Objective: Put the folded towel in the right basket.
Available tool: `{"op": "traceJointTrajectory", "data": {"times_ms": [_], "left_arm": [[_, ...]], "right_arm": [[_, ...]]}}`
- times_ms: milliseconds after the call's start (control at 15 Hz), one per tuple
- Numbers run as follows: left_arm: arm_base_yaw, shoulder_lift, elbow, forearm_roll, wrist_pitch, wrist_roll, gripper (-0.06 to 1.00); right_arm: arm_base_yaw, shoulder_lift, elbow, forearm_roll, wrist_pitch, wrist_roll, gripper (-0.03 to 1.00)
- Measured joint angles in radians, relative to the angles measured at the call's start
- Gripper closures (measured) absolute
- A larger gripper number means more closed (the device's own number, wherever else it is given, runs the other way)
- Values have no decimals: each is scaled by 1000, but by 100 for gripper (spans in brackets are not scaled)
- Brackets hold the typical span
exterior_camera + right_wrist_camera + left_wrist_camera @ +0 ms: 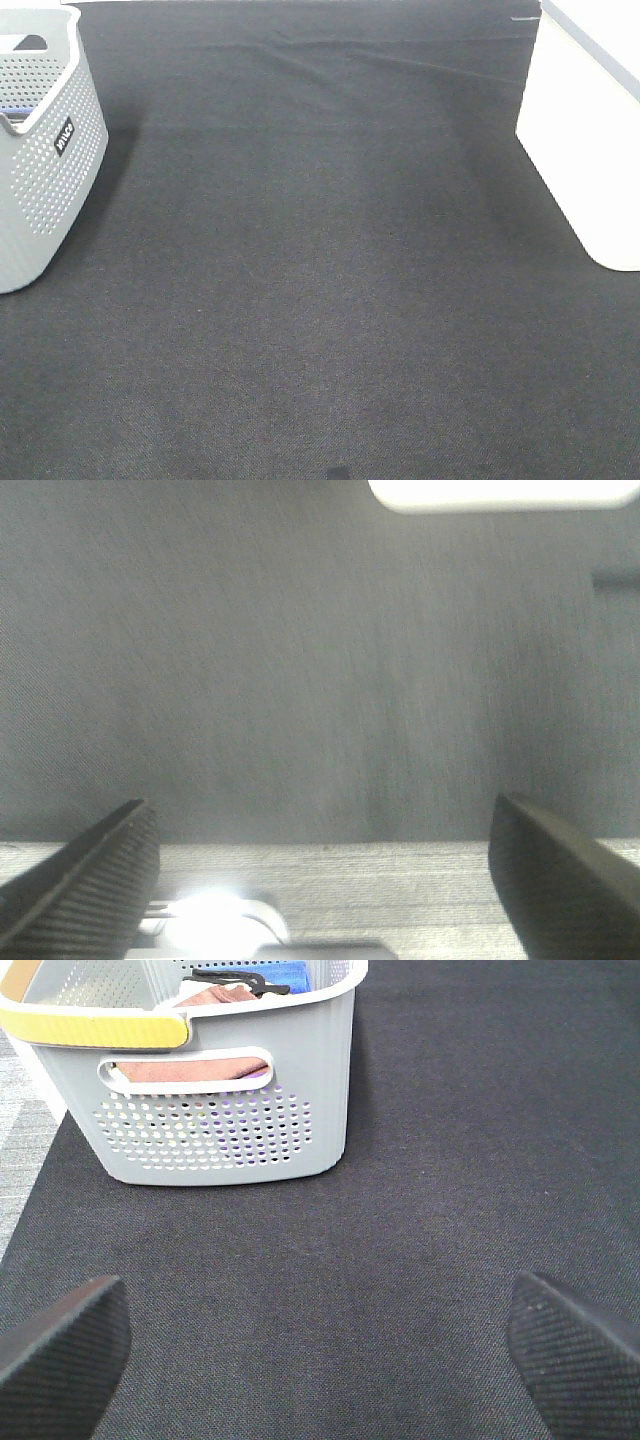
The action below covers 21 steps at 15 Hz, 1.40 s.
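The grey perforated left basket [40,190] stands at the table's left edge. The left wrist view shows it [230,1140] holding a folded pinkish-brown towel [190,1068] and a blue cloth [282,973]. The white right basket [580,130] stands at the right edge and also shows in the right wrist view [500,492]. My left gripper [320,1345] is open and empty above the cloth, a short way from the grey basket. My right gripper [320,865] is open and empty over the front edge of the cloth. Neither gripper shows in the exterior view.
A black cloth [330,260] covers the table between the two baskets. The grey basket has a yellow handle strip [100,1028] and a black object [235,978] lying on the towels. The table's pale front edge [420,900] shows beneath my right gripper.
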Motion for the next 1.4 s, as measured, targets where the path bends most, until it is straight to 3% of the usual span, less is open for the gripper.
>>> {"op": "traceJointTrajectory", "data": {"times_ms": [267, 400, 1400], "left_arm": [[0, 0, 0, 0, 0, 0, -3], [0, 0, 0, 0, 0, 0, -3], [0, 0, 0, 0, 0, 0, -3]], "right_arm": [[0, -212, 137, -3, -124, -31, 13], [0, -268, 150, -3, -138, -37, 13], [0, -285, 152, -2, -142, -38, 13]]}}
